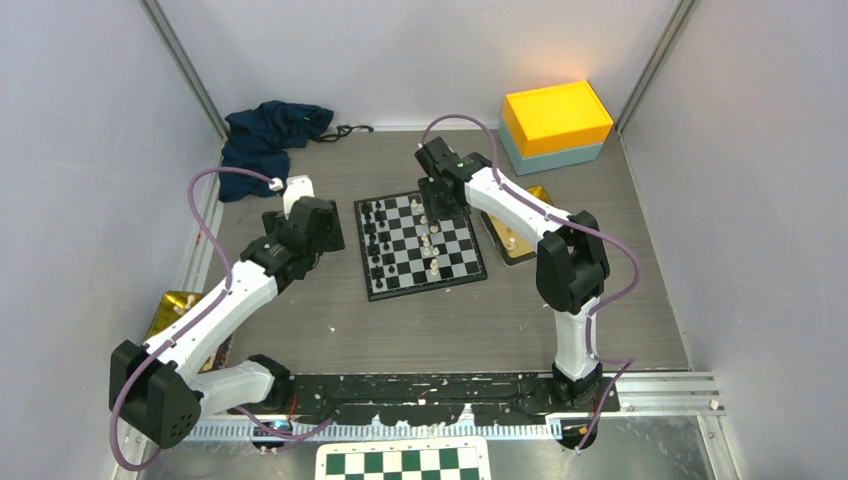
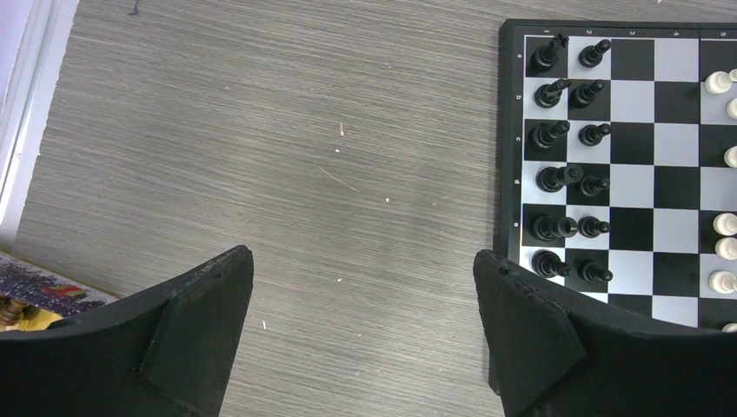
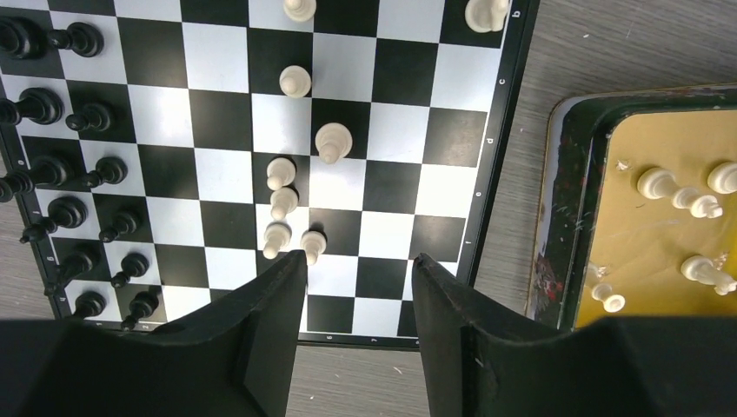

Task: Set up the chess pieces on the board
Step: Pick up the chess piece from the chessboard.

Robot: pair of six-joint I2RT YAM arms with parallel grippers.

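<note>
Toward the right edge of the surface (image 1: 450, 330), white pieces (image 3: 687, 201) lie in a tray (image 3: 565, 217), nearest the half-open, empty right hand (image 3: 361, 259).

This is looking like a robotics lab test cell. Plain grey wall panels (image 1: 90, 120) and aluminium frame posts (image 1: 185, 70) are boxing in a wood-grain tabletop (image 1: 430, 330). Two white-and-black robot arms, the left arm (image 1: 215, 310) and the right arm (image 1: 560, 260), are sitting bolted to a black rail (image 1: 430, 388), with purple cables (image 1: 205, 185) looping off them. A green-and-white checkered panel (image 1: 403, 462) is lying at the near edge. A small chessboard (image 1: 455, 262) and a yellow box (image 1: 556, 115) are sitting out as props.
</note>
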